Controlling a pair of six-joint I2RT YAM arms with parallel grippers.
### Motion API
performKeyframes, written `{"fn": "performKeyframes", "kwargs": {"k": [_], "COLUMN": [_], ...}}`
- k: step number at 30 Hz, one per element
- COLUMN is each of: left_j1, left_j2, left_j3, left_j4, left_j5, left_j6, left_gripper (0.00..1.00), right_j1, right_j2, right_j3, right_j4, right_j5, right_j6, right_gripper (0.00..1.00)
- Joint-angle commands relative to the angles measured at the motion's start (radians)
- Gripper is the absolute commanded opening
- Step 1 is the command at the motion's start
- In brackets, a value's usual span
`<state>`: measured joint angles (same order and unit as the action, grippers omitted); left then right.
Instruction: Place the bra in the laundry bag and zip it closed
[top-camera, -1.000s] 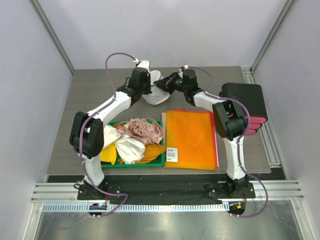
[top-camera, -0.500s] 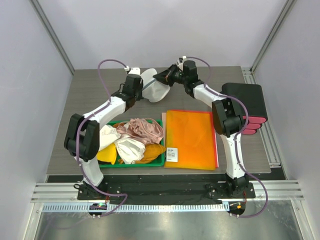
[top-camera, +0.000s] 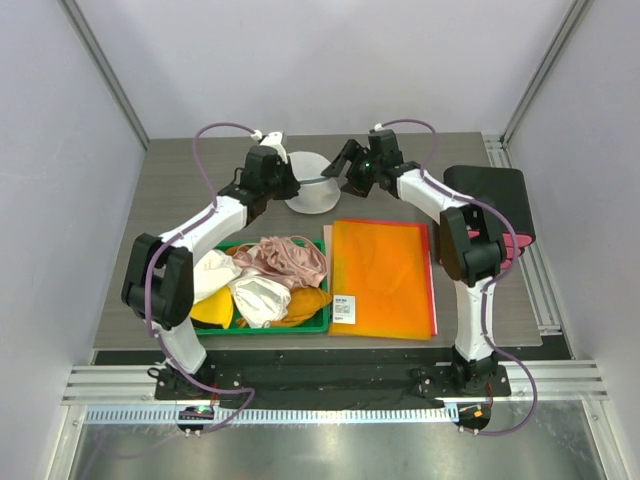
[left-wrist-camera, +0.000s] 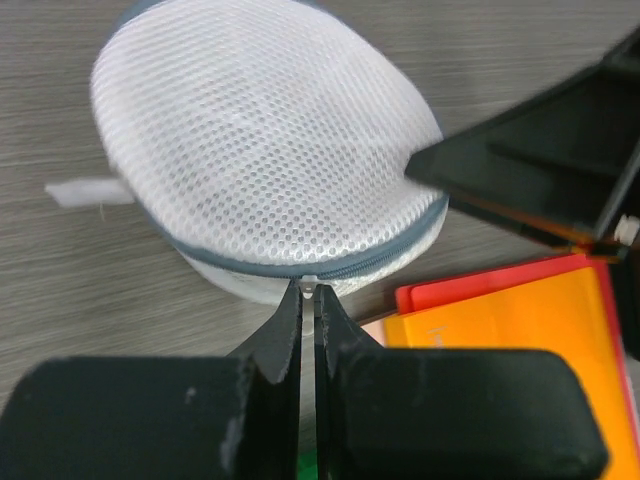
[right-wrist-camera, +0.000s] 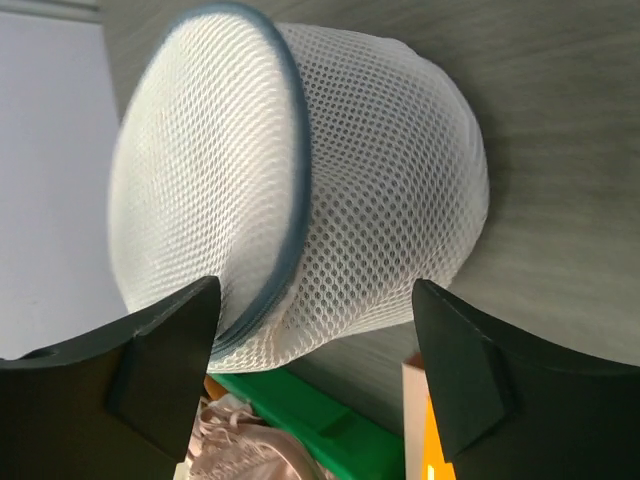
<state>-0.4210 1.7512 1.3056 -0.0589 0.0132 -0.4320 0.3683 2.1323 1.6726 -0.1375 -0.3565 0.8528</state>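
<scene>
Tray of green plastic (top-camera: 312, 327) nearest, just ahead of the left arm's base, heaped with a pink lacy garment (top-camera: 290, 258), a white padded garment (top-camera: 258, 298) and a yellow garment (top-camera: 212, 310). Just beside it on the right, a flat orange folder (top-camera: 382, 278); farther right and a little deeper, a black case (top-camera: 490, 195). No black lacy bra visible in the heap or anywhere on the grey tabletop (top-camera: 190, 210). Probably inside the bag, going by the closed rim, but with nothing dark visible through the mesh, cannot tell.

Beyond tray and folder, at the far middle, the white round mesh laundry bag (top-camera: 312, 186), held up above the tabletop directly between the two grippers. Round and domed, so no long axis to speak of. Grey zipper (left-wrist-camera: 340, 265) running round the rim, drawn shut along every stretch in view.

Left gripper (left-wrist-camera: 308, 300) at the bag's left rim, fingers pressed together on the small pale zipper pull (left-wrist-camera: 308, 287) and on nothing else. Right gripper (right-wrist-camera: 315, 305) on the opposite side, jaws spread wide, holding nothing, the bag just ahead of the gap; contact between fingertip and mesh impossible to judge. Both arms equally near, only the left in a grip. Looks like the closing stage, with any further travel bound to follow the zipper's curve from the pull.
</scene>
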Motion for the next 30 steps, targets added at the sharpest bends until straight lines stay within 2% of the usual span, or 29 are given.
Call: {"fn": "performKeyframes", "kwargs": {"k": [1, 6, 12, 15, 16, 18, 19, 21, 25, 27, 29, 30], "left_j1": [-0.012, -0.024, -0.028, -0.032, -0.033, -0.039, -0.041, -0.050, -0.052, -0.047, -0.022, -0.007], "left_j2": [0.005, 0.010, 0.010, 0.010, 0.010, 0.010, 0.011, 0.013, 0.004, -0.005, -0.010, -0.013], "left_j3": [0.057, 0.057, 0.064, 0.066, 0.066, 0.066, 0.066, 0.061, 0.046, 0.052, 0.060, 0.057], "left_j4": [0.083, 0.087, 0.076, 0.074, 0.074, 0.074, 0.074, 0.074, 0.062, -0.004, -0.054, -0.067], "left_j5": [0.070, 0.071, 0.070, 0.073, 0.077, 0.079, 0.083, 0.088, 0.048, -0.040, -0.105, -0.113], "left_j6": [-0.045, -0.045, -0.044, -0.045, -0.044, -0.043, -0.044, -0.039, -0.030, -0.016, -0.027, -0.045], "left_gripper": [0.00, 0.00, 0.00, 0.00, 0.00, 0.00, 0.00, 0.00, 0.00, 0.00, 0.00, 0.00], "right_j1": [0.021, 0.027, 0.060, 0.084, 0.090, 0.090, 0.090, 0.090, 0.067, 0.032, 0.002, -0.027], "right_j2": [-0.210, -0.256, -0.291, -0.298, -0.298, -0.288, -0.279, -0.262, -0.230, -0.203, -0.167, -0.120], "right_j3": [-0.111, -0.218, -0.324, -0.355, -0.373, -0.384, -0.379, -0.364, -0.329, -0.318, -0.298, -0.263], "right_j4": [-0.039, 0.160, 0.289, 0.320, 0.335, 0.378, 0.387, 0.398, 0.380, 0.392, 0.438, 0.456], "right_j5": [0.157, 0.057, 0.111, 0.132, 0.154, 0.154, 0.151, 0.156, 0.142, 0.085, -0.025, -0.071], "right_j6": [-0.084, 0.098, 0.284, 0.347, 0.383, 0.411, 0.423, 0.428, 0.382, 0.342, 0.306, 0.293], "right_gripper": [0.85, 0.86, 0.86, 0.79, 0.71, 0.67, 0.59, 0.55, 0.27, 0.17, 0.12, 0.02]}}
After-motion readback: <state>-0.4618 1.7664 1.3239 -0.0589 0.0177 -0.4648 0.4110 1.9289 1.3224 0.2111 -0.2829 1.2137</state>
